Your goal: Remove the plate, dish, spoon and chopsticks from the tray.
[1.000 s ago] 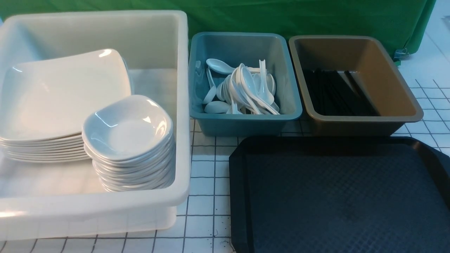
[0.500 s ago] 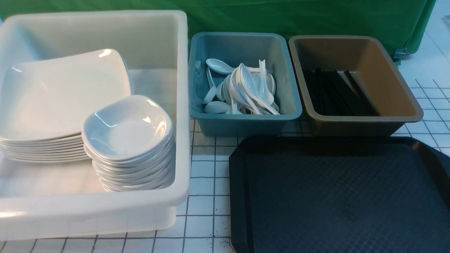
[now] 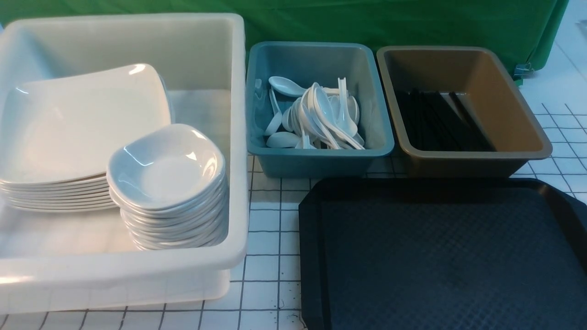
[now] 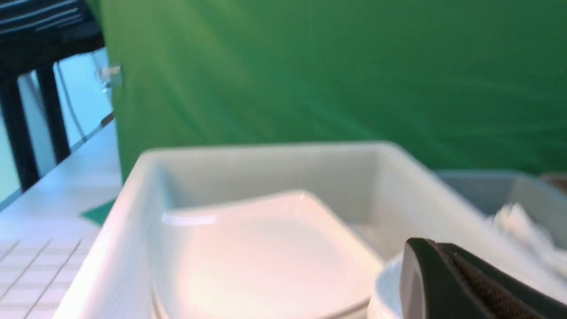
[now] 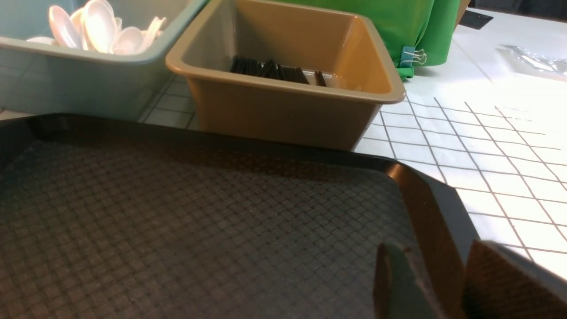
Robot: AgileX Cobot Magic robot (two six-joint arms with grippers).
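Observation:
The black tray (image 3: 440, 256) lies at the front right with nothing on it; it also fills the right wrist view (image 5: 177, 221). The plate (image 3: 78, 123) tops a stack in the white tub (image 3: 238, 137), beside a stack of small dishes (image 3: 167, 167). Spoons (image 3: 316, 117) lie in the teal bin (image 3: 257, 101). Black chopsticks (image 3: 435, 121) lie in the brown bin (image 3: 518, 110). My left gripper (image 4: 432, 248) is shut and empty, near the tub's dishes. My right gripper (image 5: 438, 266) is open and empty, over the tray's right rim. Neither gripper shows in the front view.
A green curtain (image 3: 367, 23) hangs behind the bins. The table top is white with a grid (image 3: 266, 238). A strip of table separates the tub from the tray. A metal clip (image 5: 412, 56) holds the curtain beside the brown bin.

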